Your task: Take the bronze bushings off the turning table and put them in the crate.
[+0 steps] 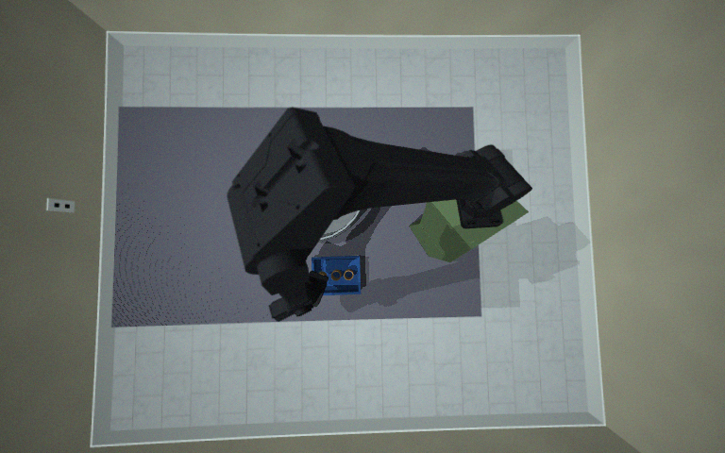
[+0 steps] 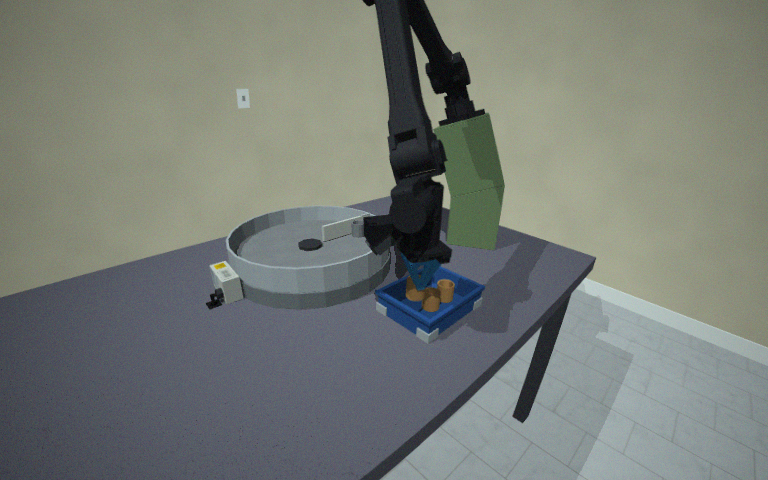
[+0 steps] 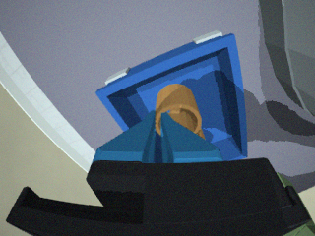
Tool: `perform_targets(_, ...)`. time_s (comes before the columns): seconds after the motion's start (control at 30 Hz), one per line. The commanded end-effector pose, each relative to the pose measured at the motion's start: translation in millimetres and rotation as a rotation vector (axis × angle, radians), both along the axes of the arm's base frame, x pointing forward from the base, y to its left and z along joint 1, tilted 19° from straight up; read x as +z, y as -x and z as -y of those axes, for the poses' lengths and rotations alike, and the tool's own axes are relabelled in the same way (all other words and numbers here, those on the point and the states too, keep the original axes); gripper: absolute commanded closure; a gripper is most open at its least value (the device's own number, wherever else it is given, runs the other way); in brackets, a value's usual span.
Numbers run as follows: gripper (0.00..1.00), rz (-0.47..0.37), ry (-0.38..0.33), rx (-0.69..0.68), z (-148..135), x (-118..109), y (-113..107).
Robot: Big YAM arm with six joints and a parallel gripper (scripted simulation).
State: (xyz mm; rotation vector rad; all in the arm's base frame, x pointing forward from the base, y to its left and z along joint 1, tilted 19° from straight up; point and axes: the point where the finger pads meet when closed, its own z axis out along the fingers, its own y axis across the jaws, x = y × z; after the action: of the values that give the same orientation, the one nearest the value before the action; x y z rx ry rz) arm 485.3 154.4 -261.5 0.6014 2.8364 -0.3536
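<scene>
Though the arm (image 1: 299, 181) hides most of the turning table (image 2: 294, 277), the jaws grip a bronze bushing (image 3: 177, 108) — inside the crate (image 2: 447, 319).

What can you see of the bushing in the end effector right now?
The held bronze bushing is a short, hollow orange-brown tube, matte metal by its look. The end effector is shut on it, teal fingers pinching its near wall. It hangs low inside the blue crate, beside two bushings already there. Whether it touches the crate floor cannot be told.
</scene>
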Motion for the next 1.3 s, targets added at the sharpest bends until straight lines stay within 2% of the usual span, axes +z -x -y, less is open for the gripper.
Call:
perform_targets(0.0, 1.00, 0.012, -0.006, 0.021, -11.9, 2.7, -1.3)
perform_targets(1.27, 1.00, 0.008, -0.004, 0.011, -8.0, -0.6, 4.5)
